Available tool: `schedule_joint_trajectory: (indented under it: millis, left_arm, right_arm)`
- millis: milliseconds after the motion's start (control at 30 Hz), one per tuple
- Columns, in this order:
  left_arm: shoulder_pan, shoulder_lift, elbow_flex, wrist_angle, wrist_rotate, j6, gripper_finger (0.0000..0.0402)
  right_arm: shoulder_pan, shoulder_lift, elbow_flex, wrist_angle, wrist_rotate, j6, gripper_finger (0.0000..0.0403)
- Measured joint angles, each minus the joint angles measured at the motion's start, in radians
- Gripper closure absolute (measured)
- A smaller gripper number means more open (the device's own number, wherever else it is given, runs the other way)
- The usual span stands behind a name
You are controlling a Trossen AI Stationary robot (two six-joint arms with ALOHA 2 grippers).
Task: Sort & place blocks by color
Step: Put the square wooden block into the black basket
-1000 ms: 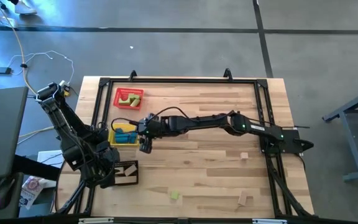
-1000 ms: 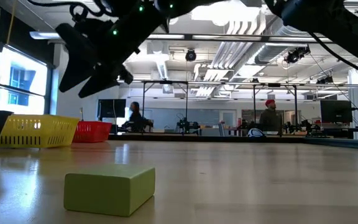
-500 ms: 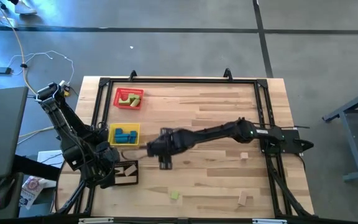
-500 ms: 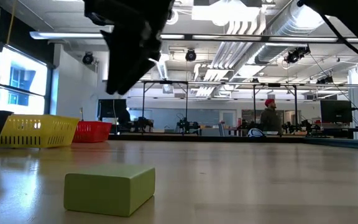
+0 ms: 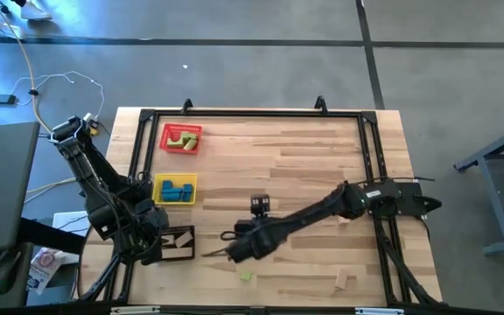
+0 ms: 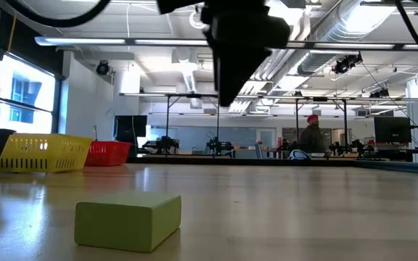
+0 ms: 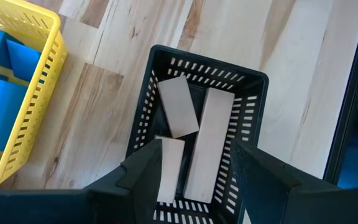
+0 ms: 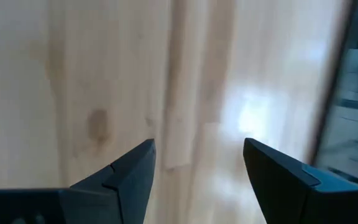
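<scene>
Right gripper [image 5: 234, 252] reaches out low over the front-middle of the table [image 5: 304, 166], fingers [image 8: 129, 177] spread wide with nothing between them, only bare wood below. A light green block [image 5: 247, 276] lies just in front of it near the table's front edge, not touched; in the low view the same block [image 6: 128, 221] sits flat in the foreground. Two tan blocks are loose on the right side: one [image 5: 344, 219] beside the right arm, another [image 5: 346, 280] near the front edge. Left gripper [image 7: 194, 180] hovers over the black tray [image 7: 253, 112] at the table's front-left corner, fingers partly open and holding nothing; three tan blocks [image 7: 178, 107] lie inside that tray. The yellow tray [image 5: 175, 189] next to it holds blue blocks [image 5: 177, 190], and the red tray [image 5: 182, 138] farther back holds green blocks [image 5: 184, 138]. A person [image 6: 311, 137] stands in the room behind the table.
</scene>
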Motion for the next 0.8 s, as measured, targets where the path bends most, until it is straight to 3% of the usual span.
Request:
schedule_joint_trajectory:
  millis: [233, 700, 800]
  left_arm:
    - [0.000, 0.000, 0.000, 0.002, 0.000, -0.001, 0.0227]
    - [0.000, 0.000, 0.000, 0.019, 0.000, 0.000, 0.0227]
    - [0.000, 0.000, 0.000, 0.024, 0.000, 0.001, 0.0227]
  right_arm:
    - [0.064, -0.017, 0.000, -0.012, 0.103, 0.056, 0.0172]
    - [0.086, -0.026, -0.004, -0.010, 0.105, 0.049, 0.0172]
    - [0.086, -0.055, -0.091, -0.009, 0.107, 0.066, 0.0172]
